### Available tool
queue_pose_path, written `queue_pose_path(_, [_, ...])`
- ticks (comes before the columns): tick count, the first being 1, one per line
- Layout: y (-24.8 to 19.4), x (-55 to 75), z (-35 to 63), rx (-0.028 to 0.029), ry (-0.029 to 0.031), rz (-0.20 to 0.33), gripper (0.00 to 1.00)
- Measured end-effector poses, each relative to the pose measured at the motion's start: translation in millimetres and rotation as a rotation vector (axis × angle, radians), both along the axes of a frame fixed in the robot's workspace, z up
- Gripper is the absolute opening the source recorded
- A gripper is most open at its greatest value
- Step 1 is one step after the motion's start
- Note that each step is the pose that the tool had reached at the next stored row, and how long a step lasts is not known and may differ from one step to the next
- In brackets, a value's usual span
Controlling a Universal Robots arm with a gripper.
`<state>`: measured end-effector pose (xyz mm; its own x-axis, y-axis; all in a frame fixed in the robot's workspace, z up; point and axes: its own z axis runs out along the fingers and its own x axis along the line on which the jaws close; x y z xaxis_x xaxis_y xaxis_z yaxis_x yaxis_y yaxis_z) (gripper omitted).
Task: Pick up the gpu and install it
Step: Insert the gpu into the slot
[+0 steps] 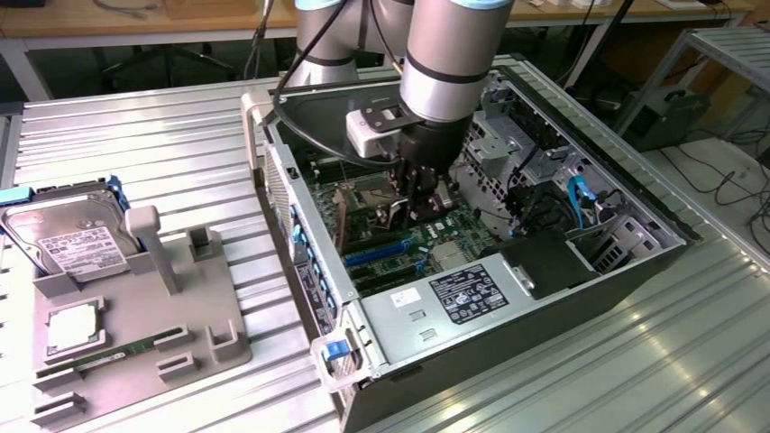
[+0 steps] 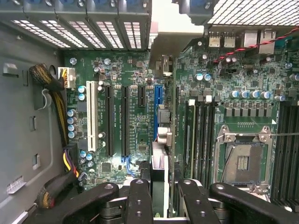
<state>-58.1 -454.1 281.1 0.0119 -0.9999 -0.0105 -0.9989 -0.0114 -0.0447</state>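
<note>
Jaws are clamped on the gpu [image 2: 159,179], held edge-on over the motherboard [image 2: 121,93] inside the open computer case [image 1: 626,262], at centre frame in the exterior view, beside the blue slot [image 2: 157,112].

Arm: one grey-and-silver jointed robot arm [image 1: 445,63], reaching steeply downward.
Wrist: near vertical, pointing down.
Gripper: black two-fingered gripper [image 1: 419,209], closed on a thin upright green-and-black card [image 2: 164,140].
Fingers: black linked fingers [image 2: 140,200], drawn close together.
</note>
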Motion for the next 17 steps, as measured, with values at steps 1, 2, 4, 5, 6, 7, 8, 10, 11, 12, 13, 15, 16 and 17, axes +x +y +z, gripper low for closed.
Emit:
queue_pose_path(1, [0.0,-0.7,-0.9,-0.0001,-0.0011,-0.002,0.27])
queue_pose_path(2, [0.0,-1.1,-1.5,-0.0001,-0.0012,-0.004,0.27])
queue_pose_path(4, [-0.1,-1.5,-2.2,-0.0003,-0.0012,-0.015,0.27])
queue_pose_path(5, [0.0,-1.9,-2.4,-0.0001,-0.0013,-0.02,0.27])
queue_pose_path(6, [0.0,-1.9,-2.4,-0.0001,-0.0013,-0.02,0.27])
queue_pose_path(7, [0.0,-1.9,-2.4,-0.0002,-0.0013,-0.02,0.27])
queue_pose_path(8, [0.0,-1.9,-2.4,-0.0001,-0.0014,-0.02,0.27])
queue_pose_path(10, [-0.1,-1.9,-2.5,0.0,-0.0014,-0.02,0.27])
queue_pose_path(11, [-0.5,-1.9,-2.5,0.0001,-0.0014,-0.02,0.27])
queue_pose_path(12, [-1.1,-1.9,-2.5,0.0,-0.0014,-0.02,0.27])
queue_pose_path(13, [-1.7,-1.9,-2.4,-0.0001,-0.0013,-0.02,0.27])
queue_pose_path(15, [-3.2,-1.9,-2.4,-0.0002,-0.0013,-0.02,0.27])
queue_pose_path(16, [-3.2,-2.0,-2.4,-0.0001,-0.0013,-0.02,0.27])
queue_pose_path(17, [-3.2,-2.1,-2.4,-0.0001,-0.0014,-0.02,0.27])
